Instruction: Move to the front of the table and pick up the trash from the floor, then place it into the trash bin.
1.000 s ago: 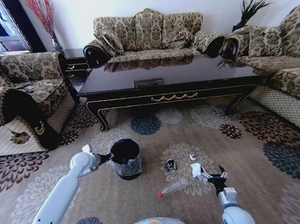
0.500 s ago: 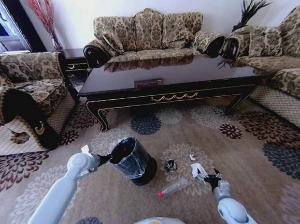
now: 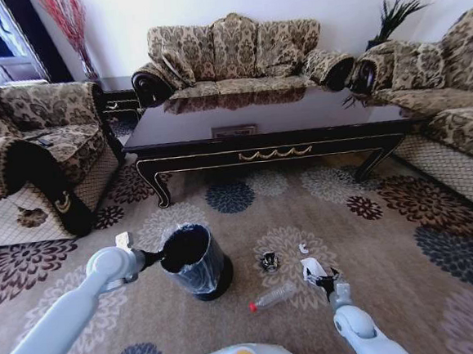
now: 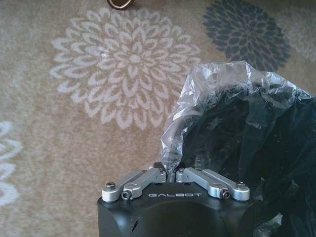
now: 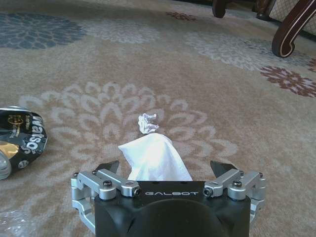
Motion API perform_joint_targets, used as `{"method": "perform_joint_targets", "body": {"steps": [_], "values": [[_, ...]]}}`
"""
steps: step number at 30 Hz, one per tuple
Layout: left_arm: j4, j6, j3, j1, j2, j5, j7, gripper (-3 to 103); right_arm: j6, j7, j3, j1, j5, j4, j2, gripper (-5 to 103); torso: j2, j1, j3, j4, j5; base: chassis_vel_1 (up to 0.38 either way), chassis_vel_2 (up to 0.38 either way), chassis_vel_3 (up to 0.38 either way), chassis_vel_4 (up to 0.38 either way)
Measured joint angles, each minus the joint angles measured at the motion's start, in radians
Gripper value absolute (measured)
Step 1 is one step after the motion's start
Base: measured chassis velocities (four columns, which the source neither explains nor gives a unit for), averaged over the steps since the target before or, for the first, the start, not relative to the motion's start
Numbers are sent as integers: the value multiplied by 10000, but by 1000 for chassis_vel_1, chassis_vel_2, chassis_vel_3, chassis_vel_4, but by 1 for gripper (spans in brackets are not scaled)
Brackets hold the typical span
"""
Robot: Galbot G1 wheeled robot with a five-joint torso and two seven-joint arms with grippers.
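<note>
Trash on the carpet (image 3: 408,278) before the table (image 3: 267,124)

White paper (image 5: 154,157) is framed by the right gripper's (image 5: 167,169) spread fingers, can (image 5: 19,140) and bottle (image 3: 272,297) alongside; the tilted bin (image 3: 196,262) is clamped at its liner rim by the left gripper (image 4: 172,174).

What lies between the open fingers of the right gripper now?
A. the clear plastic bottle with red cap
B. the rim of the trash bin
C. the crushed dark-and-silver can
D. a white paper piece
D: in the right wrist view the right gripper stands open around the white paper piece, while the crushed can lies apart on the carpet to one side.
</note>
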Motion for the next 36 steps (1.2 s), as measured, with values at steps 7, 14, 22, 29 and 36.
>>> {"method": "perform_joint_targets", "body": {"steps": [7,14,22,29,36], "values": [[-175,-10,925,-453,685,408,-36,4,-12,-58,-186,336,278,-534,190,100,0,0,0,-1,1,0,0,0,0],[-170,-16,1617,-779,789,951,-10,4,89,-166,-326,594,563,-964,364,79,-1,0,0,-1,0,0,0,0,0],[-193,-21,2001,-1210,1047,1072,109,4,203,-219,-370,665,662,-1083,312,51,0,0,0,-1,1,0,0,0,0],[-29,-22,2460,-1790,932,1167,255,4,251,-201,-156,464,714,-773,127,25,0,0,0,-2,1,0,0,0,0],[55,-25,3097,-2335,1031,1282,379,4,413,-201,259,-95,707,131,-169,2,0,0,0,2,2,0,0,0,0]]}}
